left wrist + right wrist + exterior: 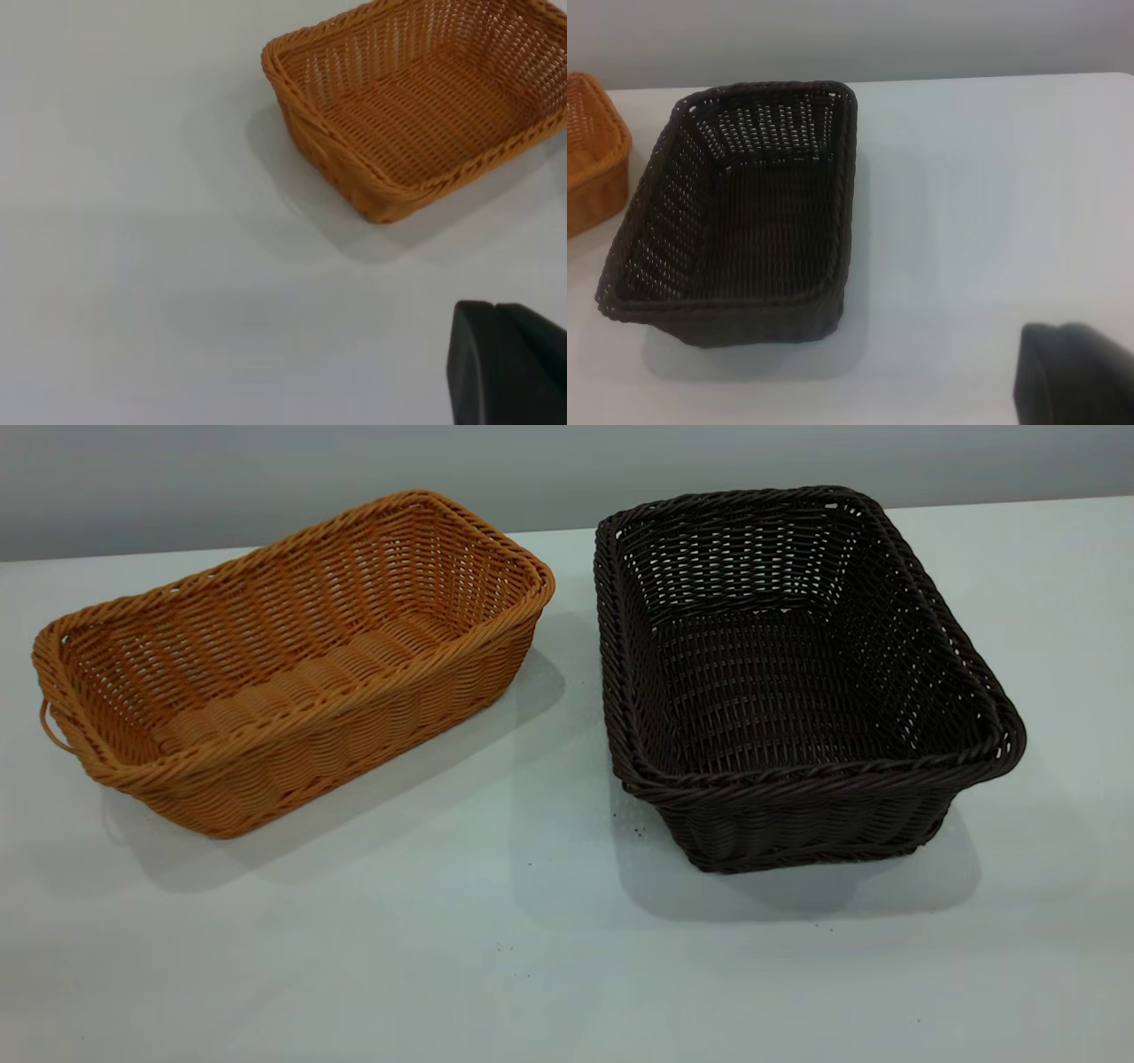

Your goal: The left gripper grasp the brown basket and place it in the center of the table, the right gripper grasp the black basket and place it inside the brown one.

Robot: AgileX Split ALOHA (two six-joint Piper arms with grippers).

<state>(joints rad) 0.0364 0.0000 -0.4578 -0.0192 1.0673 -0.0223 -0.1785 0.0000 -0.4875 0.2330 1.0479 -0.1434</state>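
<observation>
The brown basket (292, 664) is orange-tan wicker with a small loop handle and sits on the left of the white table (532, 957). It also shows in the left wrist view (416, 106). The black basket (797, 682) stands upright on the right, beside it with a gap between them, and also shows in the right wrist view (735, 230). Both are empty. The left gripper (496, 305) hangs above bare table, away from the brown basket, its two black fingers together. The right gripper (1060, 328) hangs above bare table beside the black basket, fingers together. Neither gripper shows in the exterior view.
A grey wall runs behind the table's far edge (1019, 503). Bare tabletop lies in front of both baskets and between them. A corner of the brown basket (589, 159) shows in the right wrist view.
</observation>
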